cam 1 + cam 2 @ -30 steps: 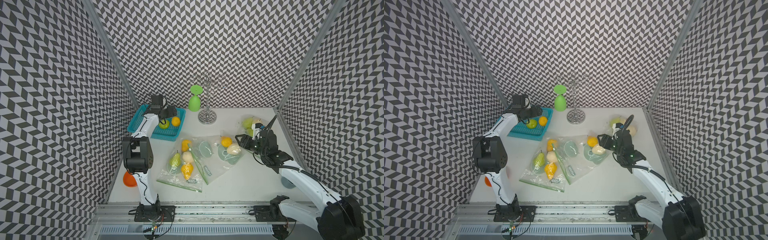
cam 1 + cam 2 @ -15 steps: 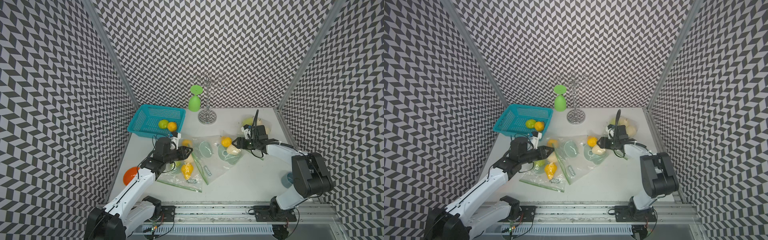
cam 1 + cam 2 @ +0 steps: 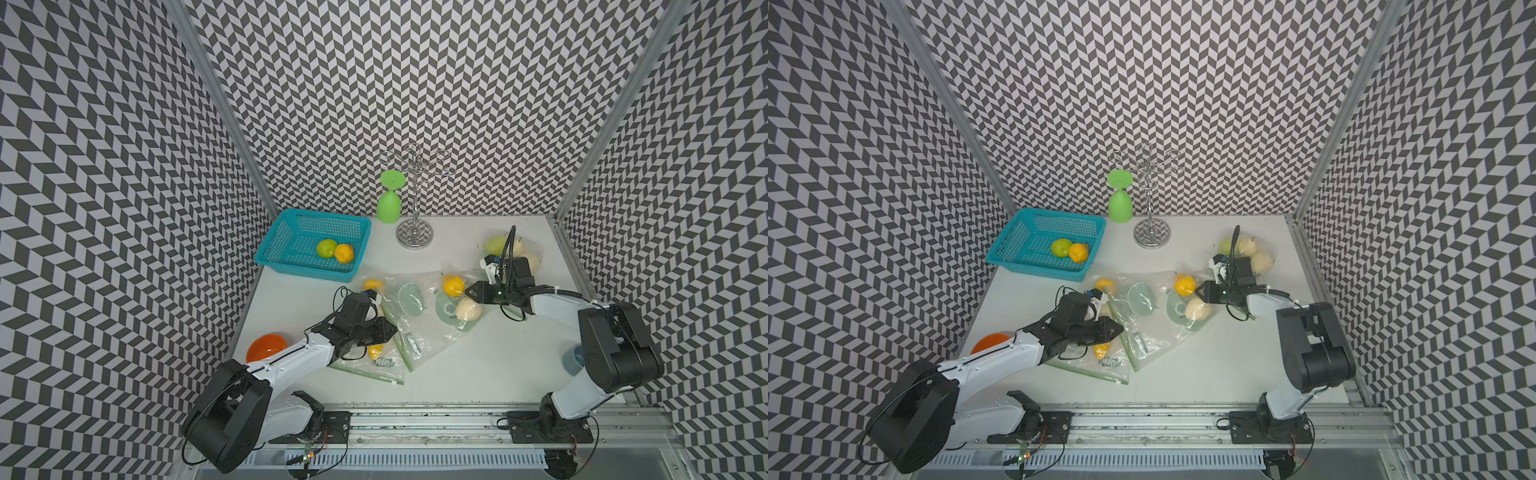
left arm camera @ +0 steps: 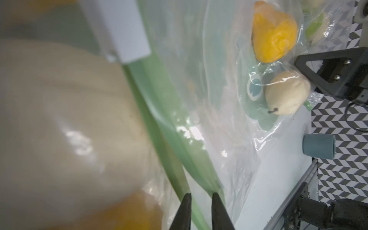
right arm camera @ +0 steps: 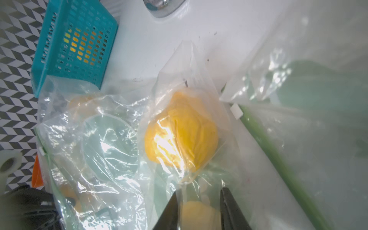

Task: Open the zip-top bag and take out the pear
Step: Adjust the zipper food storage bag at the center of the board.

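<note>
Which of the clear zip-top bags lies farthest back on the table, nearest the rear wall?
The clear zip-top bag of pale pears, behind the right gripper; the other bags lie nearer the front, around mid-table.

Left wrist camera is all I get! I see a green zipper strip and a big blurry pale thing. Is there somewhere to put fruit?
Observer: Yes, a teal basket sits at the back left. It has a green fruit and an orange fruit in it.
Operator: Is anything near my arm?
Observer: An orange bowl lies right beside the left arm, by the table's left edge.
Operator: What else is at the back?
Observer: A green goblet is upside down next to a metal rack.
</note>
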